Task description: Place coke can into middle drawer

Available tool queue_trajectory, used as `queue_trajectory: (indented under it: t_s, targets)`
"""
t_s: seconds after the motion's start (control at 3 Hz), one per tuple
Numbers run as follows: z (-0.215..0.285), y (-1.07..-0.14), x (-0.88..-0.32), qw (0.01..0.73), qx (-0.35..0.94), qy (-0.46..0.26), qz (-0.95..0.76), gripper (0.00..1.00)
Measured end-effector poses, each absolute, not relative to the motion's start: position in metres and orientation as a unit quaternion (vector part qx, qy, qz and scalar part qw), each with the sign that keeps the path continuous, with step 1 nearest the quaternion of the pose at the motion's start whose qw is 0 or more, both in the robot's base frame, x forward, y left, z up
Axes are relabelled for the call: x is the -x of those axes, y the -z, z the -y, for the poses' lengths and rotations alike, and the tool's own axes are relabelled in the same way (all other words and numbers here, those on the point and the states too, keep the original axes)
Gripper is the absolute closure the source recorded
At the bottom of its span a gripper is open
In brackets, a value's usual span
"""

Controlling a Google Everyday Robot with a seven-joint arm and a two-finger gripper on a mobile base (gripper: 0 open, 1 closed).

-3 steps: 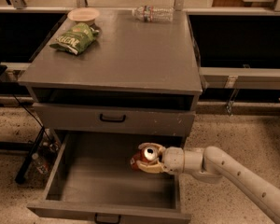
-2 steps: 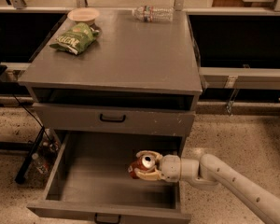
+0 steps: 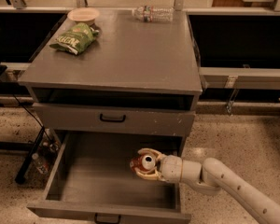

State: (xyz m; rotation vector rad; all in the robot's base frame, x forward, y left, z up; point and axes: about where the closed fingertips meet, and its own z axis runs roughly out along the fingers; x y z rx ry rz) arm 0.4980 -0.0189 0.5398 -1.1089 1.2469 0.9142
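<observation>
cabinet (image 3: 116, 55): grey, flat top | middle drawer (image 3: 100, 183): pulled out, deep grey tray | arm (image 3: 233, 186): reaches in from R | gripper (image 3: 141, 163): over tray's R part, fingers clamped on coke can (image 3: 145, 162) | can: red body, silver top twd viewer, tilted

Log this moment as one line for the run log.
gripper: shut on coke can | location: within open middle drawer, right side | release: not yet
</observation>
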Motion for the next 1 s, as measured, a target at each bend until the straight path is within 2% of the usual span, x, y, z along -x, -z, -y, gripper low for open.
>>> queue_trajectory:
  t_s: [0.33, 1.0]
  targets:
    - [0.021, -0.556, -0.498, 0.636, 0.513, -0.301, -0.492, 1.00]
    - [0.016, -0.544, -0.492, 0.619, 0.520, -0.316, -0.496, 1.00]
